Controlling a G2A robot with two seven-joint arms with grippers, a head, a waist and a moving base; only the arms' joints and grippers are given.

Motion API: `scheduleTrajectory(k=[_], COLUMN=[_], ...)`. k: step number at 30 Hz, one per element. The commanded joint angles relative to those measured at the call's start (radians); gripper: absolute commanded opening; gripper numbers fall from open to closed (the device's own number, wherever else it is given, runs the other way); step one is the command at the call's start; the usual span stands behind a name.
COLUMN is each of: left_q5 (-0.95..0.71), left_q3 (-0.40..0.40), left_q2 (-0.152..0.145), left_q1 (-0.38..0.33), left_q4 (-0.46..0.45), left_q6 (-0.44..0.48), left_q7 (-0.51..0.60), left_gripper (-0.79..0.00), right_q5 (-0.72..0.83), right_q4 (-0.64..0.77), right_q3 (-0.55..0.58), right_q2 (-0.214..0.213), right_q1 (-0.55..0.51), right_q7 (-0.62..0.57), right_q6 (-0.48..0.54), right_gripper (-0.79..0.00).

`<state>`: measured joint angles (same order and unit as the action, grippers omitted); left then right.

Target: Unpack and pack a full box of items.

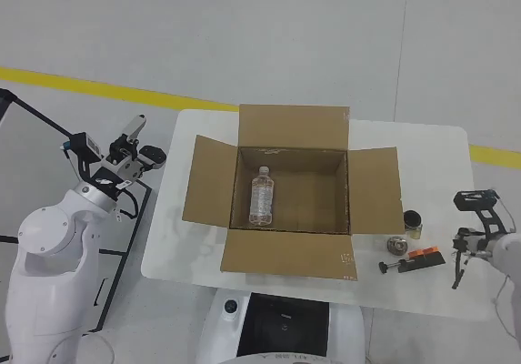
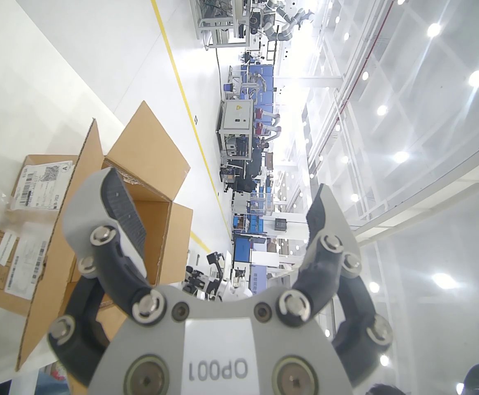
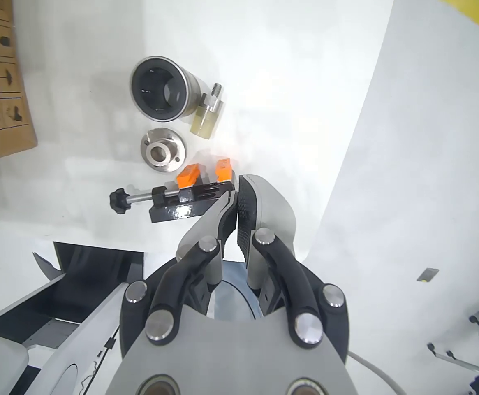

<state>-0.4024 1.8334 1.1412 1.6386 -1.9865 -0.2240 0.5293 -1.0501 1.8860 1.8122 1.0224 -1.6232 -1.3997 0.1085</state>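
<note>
Bench [image 1: 424, 146]: white, carries everything. Both arms sit at its opposite ends.

Box [image 1: 292, 126]: cardboard, mid-bench, well away from both sets of jaws. All four flaps are folded outward and flat, which I judge keeps the mouth free for reaching in from above. From the left wrist, the box [image 2: 140, 154] lies off to one side of the left jaws, not ahead of them.

Left arm [image 1: 105, 173]: held off the bench edge. The left jaws are spread wide, hold nothing and point away from the box. This looks like a parked pose that stays clear of the work.

Right arm [image 1: 492, 241]: at the bench's other end. The right jaws are pressed together with nothing between them.

Bottle [image 1: 260, 194]: clear, the one item inside. It lies on the box floor along the wall nearer the left jaws.

Vise [image 3: 181, 201]: small, black with orange pads. It is just ahead of the right jaws' tips; contact cannot be told.

Cylinder [image 3: 163, 88]: metal sleeve, farther out beyond the vise.

Flange [image 3: 163, 150]: between vise and cylinder.

Threaded stud [image 3: 207, 115]: pale body, touching or just beside the cylinder.

Judgement: the four small parts cluster beside the flap nearest the right jaws, so that arm handles them. With only the bottle boxed, unpacking is nearly done or packing has barely begun; I cannot tell which.
</note>
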Motion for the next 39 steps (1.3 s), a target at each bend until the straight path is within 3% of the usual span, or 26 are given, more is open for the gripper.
scheduleTrajectory(k=[1, 14, 16, 22, 26, 39], left_q5=[0.000, 0.000, 0.000, 0.000, 0.000, 0.000], left_q3=[0.000, 0.000, 0.000, 0.000, 0.000, 0.000], left_q2=[0.000, 0.000, 0.000, 0.000, 0.000, 0.000], left_q1=[0.000, 0.000, 0.000, 0.000, 0.000, 0.000], left_q4=[0.000, 0.000, 0.000, 0.000, 0.000, 0.000], left_q6=[0.000, 0.000, 0.000, 0.000, 0.000, 0.000], left_q7=[0.000, 0.000, 0.000, 0.000, 0.000, 0.000], left_gripper=[0.000, 0.000, 0.000, 0.000, 0.000, 0.000], right_q5=[-0.019, -0.005, -0.005, -0.035, -0.031, -0.067], right_q4=[-0.050, -0.203, -0.207, -0.187, -0.187, -0.259], right_q3=[-0.033, -0.121, -0.128, -0.155, -0.159, -0.216], right_q2=[-0.003, -0.010, -0.011, -0.011, -0.012, -0.013], right_q1=[0.052, 0.141, 0.136, 0.110, 0.113, 0.144], right_q7=[-0.036, -0.073, -0.068, -0.024, -0.016, 0.014], right_q6=[0.015, 0.075, 0.083, 0.077, 0.065, 0.060], right_gripper=[-0.785, -0.785, -0.702, -0.671, -0.563, -0.557])
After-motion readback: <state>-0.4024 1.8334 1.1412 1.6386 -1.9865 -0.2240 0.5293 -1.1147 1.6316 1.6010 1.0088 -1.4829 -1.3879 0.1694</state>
